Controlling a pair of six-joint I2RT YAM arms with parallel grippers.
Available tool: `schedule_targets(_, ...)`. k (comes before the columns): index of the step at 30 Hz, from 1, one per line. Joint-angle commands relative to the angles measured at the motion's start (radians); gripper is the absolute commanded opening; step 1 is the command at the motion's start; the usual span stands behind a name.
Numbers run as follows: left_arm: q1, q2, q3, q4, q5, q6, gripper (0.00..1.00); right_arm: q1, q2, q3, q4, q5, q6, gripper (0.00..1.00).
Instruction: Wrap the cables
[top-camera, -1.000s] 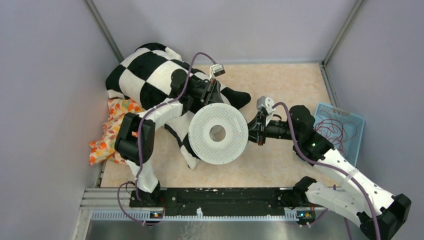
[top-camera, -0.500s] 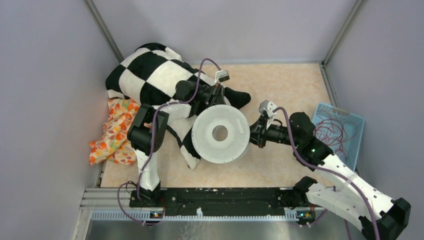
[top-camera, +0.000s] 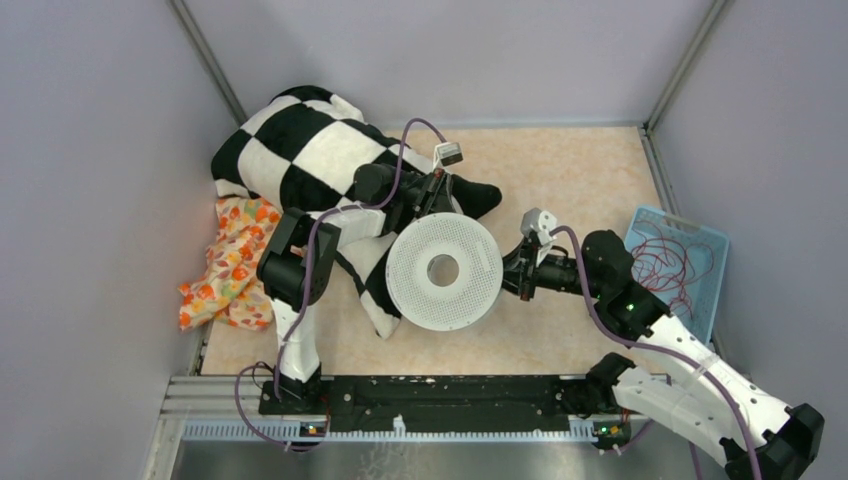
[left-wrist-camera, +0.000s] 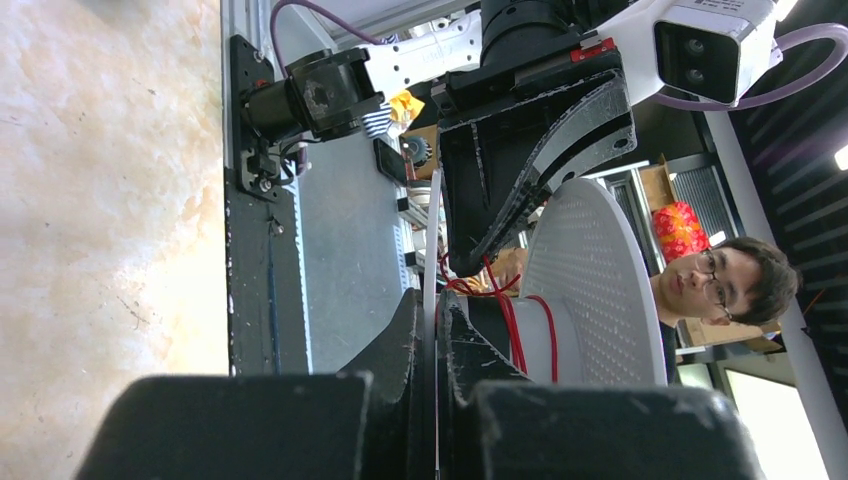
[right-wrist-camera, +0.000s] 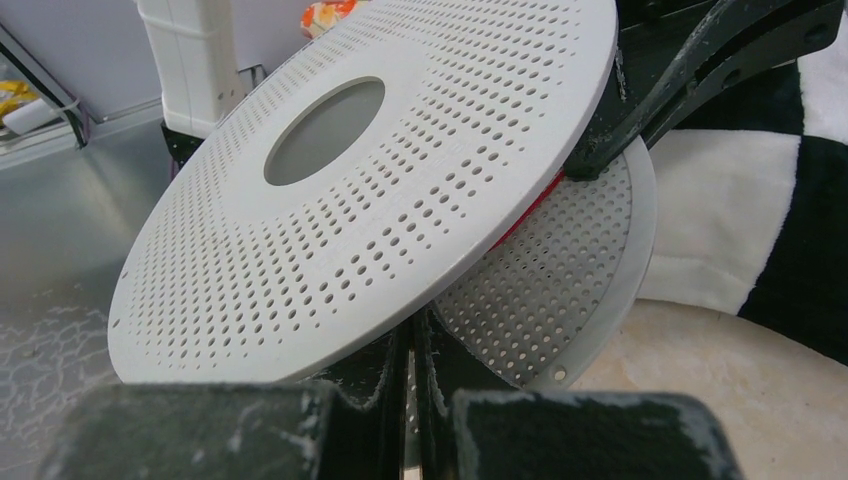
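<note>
A white perforated spool (top-camera: 443, 272) is held above the table between both arms. My left gripper (top-camera: 432, 203) is shut on the far rim of one flange; in the left wrist view the thin white flange edge runs between its closed fingers (left-wrist-camera: 433, 300). My right gripper (top-camera: 512, 277) is shut between the two flanges, by the red cable, on the right side (right-wrist-camera: 410, 335). A few turns of thin red cable (left-wrist-camera: 510, 320) lie round the spool's hub, seen as a red sliver (right-wrist-camera: 535, 200) between the flanges. More loose red cables (top-camera: 668, 262) lie curled in the blue basket.
The blue basket (top-camera: 712, 245) sits against the right wall. A black-and-white checkered cloth (top-camera: 300, 150) and an orange flowered cloth (top-camera: 225, 265) fill the back left, under the left arm. A black rail (top-camera: 440, 390) runs along the near edge.
The spool has shifted slightly to the right and toward the near edge. The left arm's elbow has swung right and the right arm has moved with it. Both grips hold.
</note>
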Motion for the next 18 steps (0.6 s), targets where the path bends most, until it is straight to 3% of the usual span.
schedule_targets(1,0.021,0.010,0.053,0.148,-0.157,-0.016,0.00,0.019,0.006,0.092,-0.038,-0.118,-0.001,0.00)
schedule_targets(6,0.021,-0.011,0.059,0.151,-0.159,0.013,0.00,0.018,0.004,0.097,-0.052,-0.115,0.046,0.00)
schedule_targets(10,0.010,-0.032,0.090,0.298,-0.170,-0.066,0.00,0.018,-0.016,0.128,-0.104,-0.111,0.065,0.00)
schedule_targets(18,-0.030,-0.106,0.150,0.277,-0.147,0.066,0.00,0.018,-0.052,0.220,-0.193,-0.093,0.053,0.00)
